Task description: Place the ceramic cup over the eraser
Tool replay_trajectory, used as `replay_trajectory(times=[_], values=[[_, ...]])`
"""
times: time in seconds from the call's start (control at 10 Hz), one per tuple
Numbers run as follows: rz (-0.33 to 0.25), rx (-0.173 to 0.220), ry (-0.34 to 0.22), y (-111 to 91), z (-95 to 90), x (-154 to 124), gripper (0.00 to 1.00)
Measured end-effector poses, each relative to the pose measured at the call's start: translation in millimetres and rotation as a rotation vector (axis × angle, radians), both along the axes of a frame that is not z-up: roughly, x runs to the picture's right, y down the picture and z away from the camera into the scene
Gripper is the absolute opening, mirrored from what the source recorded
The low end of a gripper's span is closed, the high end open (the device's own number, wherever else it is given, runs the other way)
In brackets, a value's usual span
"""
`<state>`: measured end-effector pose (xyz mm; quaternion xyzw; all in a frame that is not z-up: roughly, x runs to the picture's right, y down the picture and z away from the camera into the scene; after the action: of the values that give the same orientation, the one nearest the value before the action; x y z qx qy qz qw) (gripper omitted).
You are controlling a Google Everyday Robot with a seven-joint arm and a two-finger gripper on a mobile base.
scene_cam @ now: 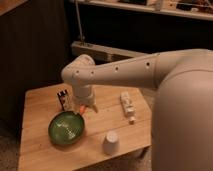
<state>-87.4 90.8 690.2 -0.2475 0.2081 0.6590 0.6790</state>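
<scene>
wooden counter [37, 107]: we're watching the gripper [82, 108] hovering beside the eraser [63, 99], fingers [79, 109] wide, empty; swinging toward the ceramic cup [111, 143], it would clear that eraser.

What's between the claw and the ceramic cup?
Only bare tabletop in the camera view. The claw hangs beside the eraser, at the green bowl's rim; the ceramic cup stands apart.
</scene>
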Motion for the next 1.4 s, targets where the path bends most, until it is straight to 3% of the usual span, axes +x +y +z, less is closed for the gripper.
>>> replay_trajectory(times=[0.2, 0.3, 0.4, 0.6, 0.9, 1.0, 1.4], values=[[0.025, 0.046, -0.010, -5, -15.6, 26, 0.65], [0.052, 0.068, -0.015, -4, -24.9, 52, 0.65], [0.069, 0.066, -0.016, -2, -29.4, 65, 0.65], [0.115, 0.005, -0.013, 12, -31.4, 88, 0.65], [0.173, -0.073, -0.002, 65, -23.9, 103, 0.65], [0.181, -0.091, 0.009, 79, -23.8, 103, 0.65], [0.171, -0.115, 0.042, 98, -30.4, 96, 0.65]])
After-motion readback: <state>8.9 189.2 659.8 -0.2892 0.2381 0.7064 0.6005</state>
